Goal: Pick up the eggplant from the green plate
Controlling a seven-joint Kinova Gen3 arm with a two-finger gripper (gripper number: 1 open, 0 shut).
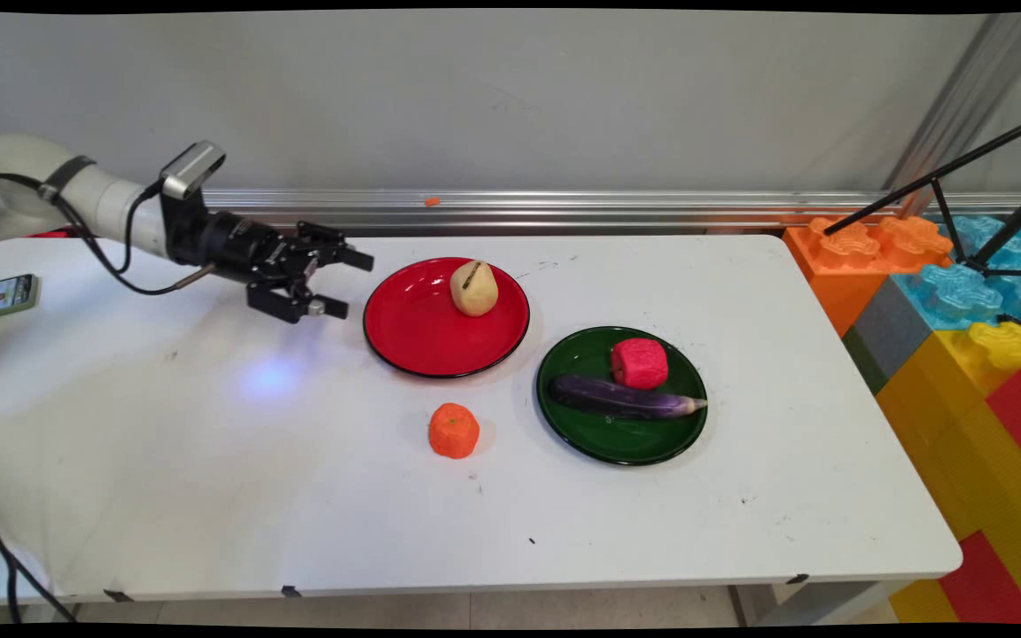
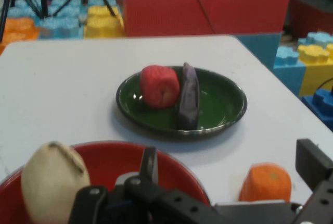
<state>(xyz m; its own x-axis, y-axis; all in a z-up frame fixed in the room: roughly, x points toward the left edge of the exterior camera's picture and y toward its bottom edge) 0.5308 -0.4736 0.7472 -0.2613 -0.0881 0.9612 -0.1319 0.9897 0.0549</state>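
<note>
On table [image 1: 209, 461]: two plates [image 1: 422, 341] [image 1: 626, 443], four foods.

- The white table [image 1: 209, 461] was viewed from above its near side, facing the wall.
- From the hand, a low, close view was taken along the tabletop.
- The red plate [image 1: 413, 341] [image 2: 109, 161] and green plate [image 1: 626, 443] [image 2: 218, 104] were shared.

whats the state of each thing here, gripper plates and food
gripper: open, empty, held sideways just left of the red plate
red plate: holds the pear
pear: upright on the red plate's far side
green plate: holds the red fruit and eggplant
red fruit: on the green plate, beside the eggplant
eggplant: lying flat on the green plate
orange: on the table, off both plates
phone: flat on the table, screen lit
</note>
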